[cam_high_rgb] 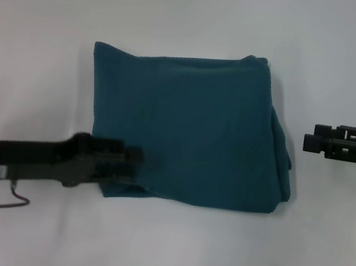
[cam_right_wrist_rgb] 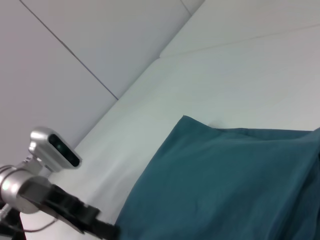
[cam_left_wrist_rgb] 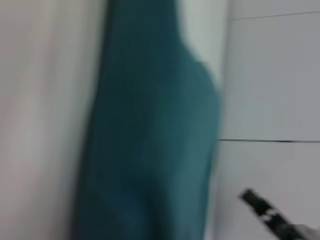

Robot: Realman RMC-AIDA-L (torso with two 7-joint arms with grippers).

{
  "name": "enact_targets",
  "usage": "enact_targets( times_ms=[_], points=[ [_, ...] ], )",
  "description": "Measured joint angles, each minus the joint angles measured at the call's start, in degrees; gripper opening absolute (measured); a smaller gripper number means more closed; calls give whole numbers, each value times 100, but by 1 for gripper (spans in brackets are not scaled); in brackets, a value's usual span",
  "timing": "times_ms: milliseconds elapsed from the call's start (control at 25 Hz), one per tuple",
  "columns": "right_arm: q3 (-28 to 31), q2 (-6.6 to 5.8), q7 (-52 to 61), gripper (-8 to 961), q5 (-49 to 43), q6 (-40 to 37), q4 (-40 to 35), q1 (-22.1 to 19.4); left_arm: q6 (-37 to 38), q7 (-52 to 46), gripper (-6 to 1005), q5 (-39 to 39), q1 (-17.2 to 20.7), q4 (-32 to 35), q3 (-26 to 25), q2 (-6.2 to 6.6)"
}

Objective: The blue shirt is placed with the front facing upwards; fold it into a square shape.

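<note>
Teal blue shirt (cam_high_rgb: 185, 131), folded, long axis left-to-right.

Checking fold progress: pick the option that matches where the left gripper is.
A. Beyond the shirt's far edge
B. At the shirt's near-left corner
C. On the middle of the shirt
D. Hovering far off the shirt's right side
B: in the head view the left gripper sits at the near-left corner of the folded blue shirt, while the right gripper stays off its right side, apart from the cloth.
</note>
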Motion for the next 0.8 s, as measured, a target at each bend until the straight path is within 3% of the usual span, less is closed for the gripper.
enact_targets(
  times_ms=[160, 480, 800],
  points=[
    [1, 0, 0, 719, 0, -9, 0, 40, 537, 39, 519, -10, 14, -227, -434, 41],
    [1, 0, 0, 719, 0, -21, 0, 39, 515, 20, 519, -13, -11, -258, -571, 142],
    [0, 0, 118, 719, 2, -31, 0, 81, -308, -70, 519, 7, -167, -256, -758, -19]
  ],
)
